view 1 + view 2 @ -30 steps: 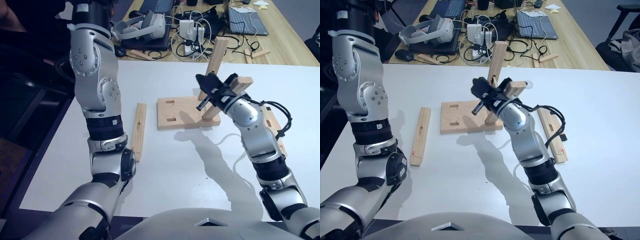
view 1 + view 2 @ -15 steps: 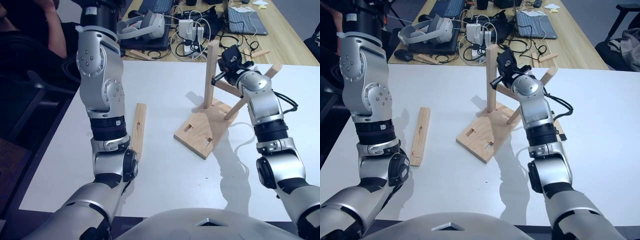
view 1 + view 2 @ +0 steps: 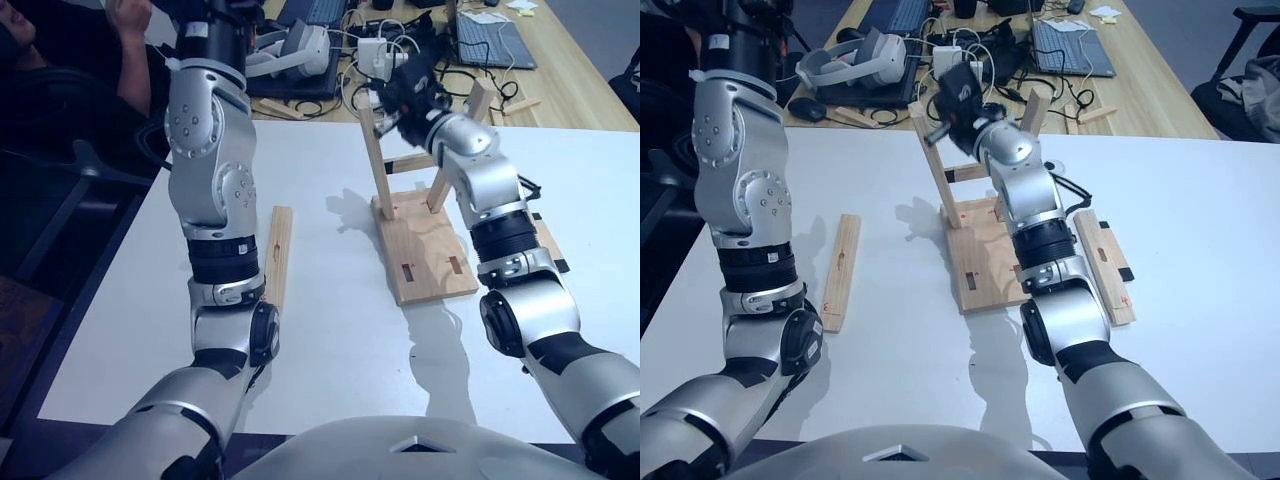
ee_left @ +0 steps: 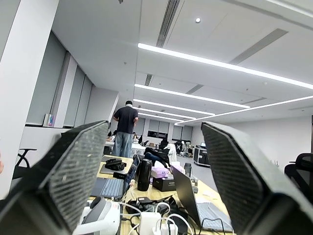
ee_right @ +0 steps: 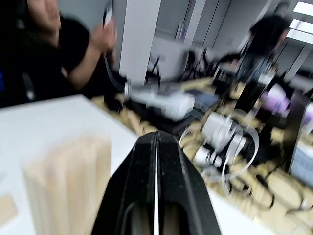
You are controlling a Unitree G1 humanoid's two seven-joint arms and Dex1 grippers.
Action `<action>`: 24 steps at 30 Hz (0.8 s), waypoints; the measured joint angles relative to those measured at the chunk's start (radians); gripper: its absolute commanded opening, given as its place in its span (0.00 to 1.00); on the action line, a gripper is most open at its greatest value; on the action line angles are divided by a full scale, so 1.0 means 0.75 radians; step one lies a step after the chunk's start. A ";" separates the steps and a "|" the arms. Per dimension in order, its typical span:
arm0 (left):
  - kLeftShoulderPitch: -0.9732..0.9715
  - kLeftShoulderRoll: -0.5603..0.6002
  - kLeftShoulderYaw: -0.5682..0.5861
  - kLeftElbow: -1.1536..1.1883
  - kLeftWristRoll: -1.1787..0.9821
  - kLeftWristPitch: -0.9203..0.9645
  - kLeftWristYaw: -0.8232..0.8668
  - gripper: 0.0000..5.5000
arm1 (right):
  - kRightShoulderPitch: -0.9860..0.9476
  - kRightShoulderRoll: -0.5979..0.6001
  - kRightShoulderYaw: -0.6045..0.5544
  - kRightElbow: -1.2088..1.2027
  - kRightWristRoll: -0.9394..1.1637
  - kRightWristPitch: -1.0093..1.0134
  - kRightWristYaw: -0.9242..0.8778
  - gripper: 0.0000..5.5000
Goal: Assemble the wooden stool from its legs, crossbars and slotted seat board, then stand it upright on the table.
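Observation:
The slotted seat board (image 3: 430, 268) lies flat on the white table. Two legs stand up from it: one near-upright leg (image 3: 376, 165) and one leaning leg (image 3: 478, 100). A crossbar (image 3: 408, 163) joins them. My right gripper (image 3: 392, 105) is at the top of the near-upright leg, shut, with its fingers (image 5: 146, 161) pressed together and the wood just beside them. A loose leg (image 3: 277, 255) lies flat at the table's left. Another slotted piece (image 3: 1105, 265) lies right of the board. My left gripper (image 4: 154, 126) is held high above the table, open and holding nothing.
Behind the table a wooden desk (image 3: 560, 60) carries a headset (image 3: 290, 48), cables, chargers, laptops and a few loose wood strips. The white table's left edge (image 3: 110, 270) drops off to a dark floor. A person sits at the far left, holding a thin white object.
The board with its legs stayed flat on the table, but turned and shifted right. My right gripper swung left and up with it. The left arm barely moved.

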 measured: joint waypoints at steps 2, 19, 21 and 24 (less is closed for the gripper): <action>0.028 -0.005 -0.008 -0.035 0.000 0.011 0.002 0.64 | 0.056 -0.046 -0.030 -0.279 0.012 -0.004 -0.011 0.10; 0.237 -0.064 -0.022 -0.246 0.011 0.075 0.085 0.64 | 1.637 -0.684 -0.837 -0.391 0.115 -0.139 0.334 0.66; 0.237 -0.066 -0.021 -0.246 0.011 0.085 0.088 0.64 | 1.690 -0.717 -0.806 -0.312 0.115 -0.157 0.393 0.67; 0.232 -0.070 -0.024 -0.246 0.003 0.101 0.088 0.64 | 1.711 -0.757 -0.740 -0.297 0.134 -0.078 0.458 0.67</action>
